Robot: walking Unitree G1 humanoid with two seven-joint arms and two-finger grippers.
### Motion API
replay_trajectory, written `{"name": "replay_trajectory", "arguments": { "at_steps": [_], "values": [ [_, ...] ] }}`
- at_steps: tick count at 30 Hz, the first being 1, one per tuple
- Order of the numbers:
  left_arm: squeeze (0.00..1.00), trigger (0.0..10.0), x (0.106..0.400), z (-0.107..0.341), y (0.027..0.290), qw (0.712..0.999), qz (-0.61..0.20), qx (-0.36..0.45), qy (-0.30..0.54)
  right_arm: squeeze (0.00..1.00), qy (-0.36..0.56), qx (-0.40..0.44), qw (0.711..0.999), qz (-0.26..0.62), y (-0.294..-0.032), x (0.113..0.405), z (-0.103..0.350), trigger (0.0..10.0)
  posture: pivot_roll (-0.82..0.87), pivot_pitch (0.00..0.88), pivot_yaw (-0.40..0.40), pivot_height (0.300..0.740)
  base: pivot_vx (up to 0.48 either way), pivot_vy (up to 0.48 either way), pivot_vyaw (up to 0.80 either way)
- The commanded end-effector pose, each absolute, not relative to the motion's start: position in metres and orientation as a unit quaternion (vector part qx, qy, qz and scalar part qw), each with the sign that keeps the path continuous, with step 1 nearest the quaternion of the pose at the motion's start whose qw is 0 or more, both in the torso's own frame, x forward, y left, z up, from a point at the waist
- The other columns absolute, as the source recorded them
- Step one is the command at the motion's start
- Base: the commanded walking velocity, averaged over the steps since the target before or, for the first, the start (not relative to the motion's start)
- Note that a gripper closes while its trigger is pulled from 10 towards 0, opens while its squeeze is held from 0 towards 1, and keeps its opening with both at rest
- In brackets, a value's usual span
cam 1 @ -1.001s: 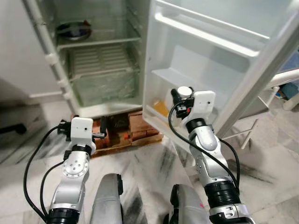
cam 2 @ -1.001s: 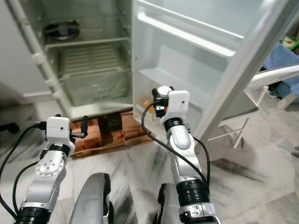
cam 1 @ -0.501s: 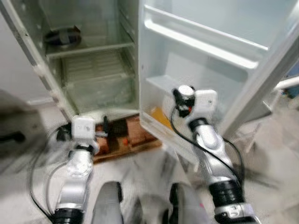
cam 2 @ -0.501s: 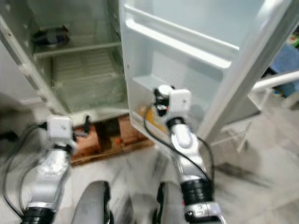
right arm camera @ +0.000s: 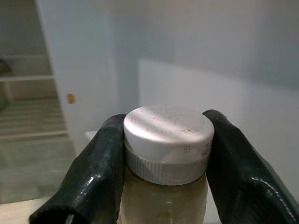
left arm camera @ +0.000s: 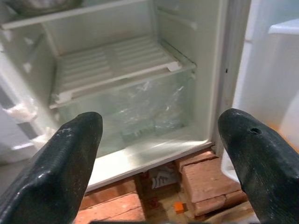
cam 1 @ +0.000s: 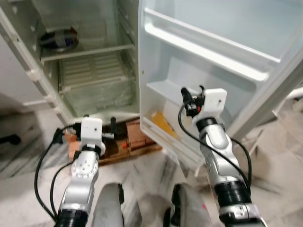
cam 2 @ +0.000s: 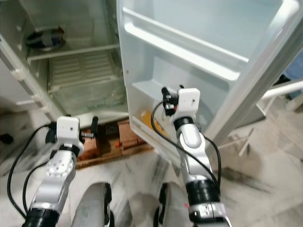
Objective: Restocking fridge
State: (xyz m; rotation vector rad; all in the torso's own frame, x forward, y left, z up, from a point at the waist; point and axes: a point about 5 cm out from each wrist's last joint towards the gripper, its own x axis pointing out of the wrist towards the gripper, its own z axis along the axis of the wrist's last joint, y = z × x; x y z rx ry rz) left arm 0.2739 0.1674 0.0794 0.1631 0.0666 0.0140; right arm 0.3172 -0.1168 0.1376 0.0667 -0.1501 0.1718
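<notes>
- Right gripper pinches a bottle at its white cap, held up before the open fridge door.
- Left gripper spread, empty, facing the fridge's lower drawer; bricks below.

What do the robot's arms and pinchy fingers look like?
Both arms are shiny silver with round joints, black bands near the bottom and looping black cables. Each wrist has a white box. The left gripper and right gripper have thick black rubbery fingers, rounded at the tips.
</notes>
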Motion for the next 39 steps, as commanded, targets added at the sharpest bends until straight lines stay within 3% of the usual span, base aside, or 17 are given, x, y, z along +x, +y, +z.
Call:
{"name": "replay_trajectory", "arguments": {
  "at_steps": [1, 19, 32, 39],
  "values": [
    [0.00, 10.0, 0.273, 0.078, 0.168, 0.996, 0.011, 0.084, 0.039, 0.00, -0.091, 0.037, 0.991, 0.087, -0.117, 0.317, 0.143, 10.0, 0.10, 0.083, -0.035, 0.620, 0.000, 0.000, 0.00],
    [0.00, 10.0, 0.271, 0.077, 0.167, 0.995, 0.010, 0.087, 0.041, 0.00, -0.090, 0.036, 0.990, 0.105, -0.113, 0.316, 0.142, 10.0, 0.11, 0.089, -0.040, 0.495, 0.000, 0.000, 0.00],
    [0.00, 10.0, 0.269, 0.077, 0.166, 0.995, 0.010, 0.086, 0.042, 0.00, -0.083, 0.025, 0.990, 0.107, -0.111, 0.317, 0.138, 10.0, 0.11, 0.097, -0.040, 0.495, 0.000, 0.000, 0.00],
    [0.00, 10.0, 0.267, 0.078, 0.162, 0.995, 0.002, 0.087, 0.043, 0.00, -0.091, 0.022, 0.991, 0.100, -0.097, 0.332, 0.137, 10.0, 0.13, 0.116, -0.017, 0.495, 0.000, 0.000, 0.00]
  ]
}}
